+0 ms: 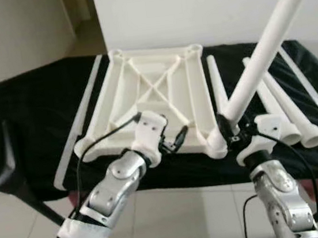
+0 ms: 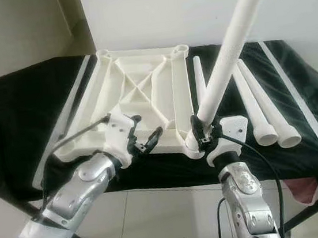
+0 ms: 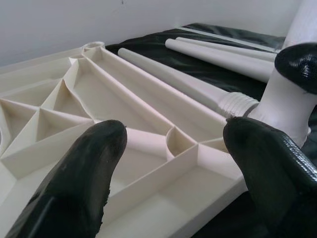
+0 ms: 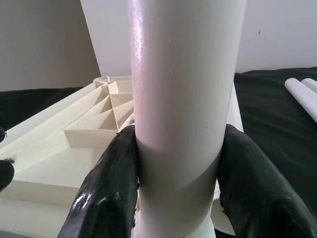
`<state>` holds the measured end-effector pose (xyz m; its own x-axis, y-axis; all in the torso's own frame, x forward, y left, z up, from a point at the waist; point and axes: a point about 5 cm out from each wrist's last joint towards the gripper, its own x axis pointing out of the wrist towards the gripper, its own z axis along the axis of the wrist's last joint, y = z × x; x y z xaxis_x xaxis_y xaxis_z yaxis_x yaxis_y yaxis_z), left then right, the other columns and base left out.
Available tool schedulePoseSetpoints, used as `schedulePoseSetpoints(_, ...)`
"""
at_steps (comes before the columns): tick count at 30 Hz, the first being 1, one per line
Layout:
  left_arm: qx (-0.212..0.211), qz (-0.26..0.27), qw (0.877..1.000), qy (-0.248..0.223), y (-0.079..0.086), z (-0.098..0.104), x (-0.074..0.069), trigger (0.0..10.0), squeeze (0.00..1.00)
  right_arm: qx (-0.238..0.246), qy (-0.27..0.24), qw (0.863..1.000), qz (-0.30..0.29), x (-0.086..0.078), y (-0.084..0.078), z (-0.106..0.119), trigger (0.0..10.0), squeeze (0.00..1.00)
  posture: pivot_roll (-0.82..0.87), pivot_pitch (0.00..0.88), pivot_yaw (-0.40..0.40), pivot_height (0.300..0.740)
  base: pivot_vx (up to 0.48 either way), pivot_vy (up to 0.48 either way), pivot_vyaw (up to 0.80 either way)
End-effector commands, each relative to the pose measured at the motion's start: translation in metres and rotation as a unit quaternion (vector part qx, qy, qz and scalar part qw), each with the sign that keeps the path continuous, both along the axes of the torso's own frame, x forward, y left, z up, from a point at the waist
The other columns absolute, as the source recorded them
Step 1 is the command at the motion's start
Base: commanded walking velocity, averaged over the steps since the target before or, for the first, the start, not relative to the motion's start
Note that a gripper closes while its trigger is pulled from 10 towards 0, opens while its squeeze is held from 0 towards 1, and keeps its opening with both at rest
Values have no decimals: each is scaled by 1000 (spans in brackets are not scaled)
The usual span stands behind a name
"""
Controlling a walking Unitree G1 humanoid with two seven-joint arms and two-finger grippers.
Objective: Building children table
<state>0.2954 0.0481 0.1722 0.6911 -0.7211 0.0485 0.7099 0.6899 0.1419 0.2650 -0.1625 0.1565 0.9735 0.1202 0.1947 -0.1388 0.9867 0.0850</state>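
Observation:
The white ribbed tabletop [image 1: 144, 92] lies upside down on a black cloth. A long white leg [image 1: 266, 48] stands tilted in its near right corner socket [image 1: 216, 144], leaning up and to the right. My right gripper [image 1: 230, 130] is shut on this leg just above the socket, and its black fingers [image 4: 109, 188] press both sides of the tube [image 4: 183, 99]. My left gripper [image 1: 173, 140] is open over the tabletop's near edge, left of that corner. Between its fingertips [image 3: 84, 168] I see only the ribs.
Three loose legs lie on the cloth right of the tabletop, one close beside it [image 1: 217, 85] and two further right [image 1: 285, 103]. Long white strips lie along the left [image 1: 81, 120] and right [image 1: 312, 88]. The cloth's front edge drops to a tiled floor [image 1: 21, 223].

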Motion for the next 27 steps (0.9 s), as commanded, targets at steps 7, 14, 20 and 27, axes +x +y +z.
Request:
schedulePoseSetpoints(7, 5, -91, 996, 13, -8, -1, -9, 10000, 0, -104, -2, 995, 0, -14, 1, -22, 10000, 0, 4, 53, 4, 740, 0, 0, 0)
schedulePoseSetpoints(14, 2, -93, 996, 14, -8, 2, -8, 10000, 0, -74, 26, 997, 16, -16, 2, -35, 10000, 0, 7, 54, 7, 740, 0, 0, 0)
schedulePoseSetpoints(20, 4, -91, 996, 14, -6, 3, -7, 10000, 0, -76, 56, 995, 14, -10, 2, -38, 10000, 0, 7, 58, 15, 740, 0, 0, 0)
schedulePoseSetpoints(27, 4, -91, 996, 14, -5, 4, -6, 10000, 0, -53, 83, 995, 13, 5, 5, -31, 10000, 0, 8, 61, 15, 740, 0, 0, 0)
